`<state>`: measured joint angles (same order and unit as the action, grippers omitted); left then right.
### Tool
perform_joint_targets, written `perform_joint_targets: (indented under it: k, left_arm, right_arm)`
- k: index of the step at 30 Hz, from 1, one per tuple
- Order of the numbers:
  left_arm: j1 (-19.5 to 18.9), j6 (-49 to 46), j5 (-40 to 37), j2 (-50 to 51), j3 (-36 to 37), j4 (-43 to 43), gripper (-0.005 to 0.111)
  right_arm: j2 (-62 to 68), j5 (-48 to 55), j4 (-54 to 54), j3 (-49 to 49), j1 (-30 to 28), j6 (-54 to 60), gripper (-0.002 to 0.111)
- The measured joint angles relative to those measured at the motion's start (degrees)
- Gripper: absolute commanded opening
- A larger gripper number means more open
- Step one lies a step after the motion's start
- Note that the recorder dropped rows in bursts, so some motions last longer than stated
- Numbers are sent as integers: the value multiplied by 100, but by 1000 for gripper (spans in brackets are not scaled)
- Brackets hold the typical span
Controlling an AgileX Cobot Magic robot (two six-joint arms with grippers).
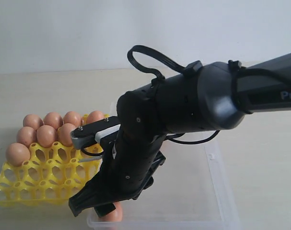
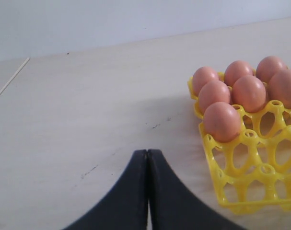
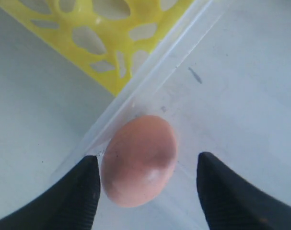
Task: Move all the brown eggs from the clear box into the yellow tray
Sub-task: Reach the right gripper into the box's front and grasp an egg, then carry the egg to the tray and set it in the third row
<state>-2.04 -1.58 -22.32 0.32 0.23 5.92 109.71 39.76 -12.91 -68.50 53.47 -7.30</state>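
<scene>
A brown egg (image 3: 138, 160) is bracketed between the part-open jaws of the right gripper (image 3: 146, 167), against the clear box (image 3: 155, 67) wall, apparently for lifting into the yellow tray (image 3: 112, 82) just beyond. The left gripper (image 2: 147, 155) is pinched closed, empty.

light: bright, even, diffuse | shadows: soft (faint beside yellow tray (image 2: 267, 169)) | focus: right wrist view blurry, washed-out
</scene>
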Motion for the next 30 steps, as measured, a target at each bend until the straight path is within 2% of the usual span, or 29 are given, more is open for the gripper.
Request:
perform_joint_targets:
  k: [6,9,11,14,15,20,25,30]
  left_arm:
    - [0,0,0,0,0,0,0]
    - [0,0,0,0,0,0,0]
    - [0,0,0,0,0,0,0]
    - [0,0,0,0,0,0,0]
    - [0,0,0,0,0,0,0]
    - [0,0,0,0,0,0,0]
    - [0,0,0,0,0,0,0]
    - [0,0,0,0,0,0,0]
  right_arm:
    - [197,-40,-71,0,36,65,58]
    - [308,-143,-118,0,36,118,52]
    - [384,-201,-158,0,36,199,43]
    - [422,-237,-213,0,36,319,14]
    - [431,-248,-223,0,36,348,1]
    - [377,-257,-212,0,36,491,0]
    - [-355,-355,293,24,-104,527,0]
    - [-975,-1849,653,24,-142,1168,0]
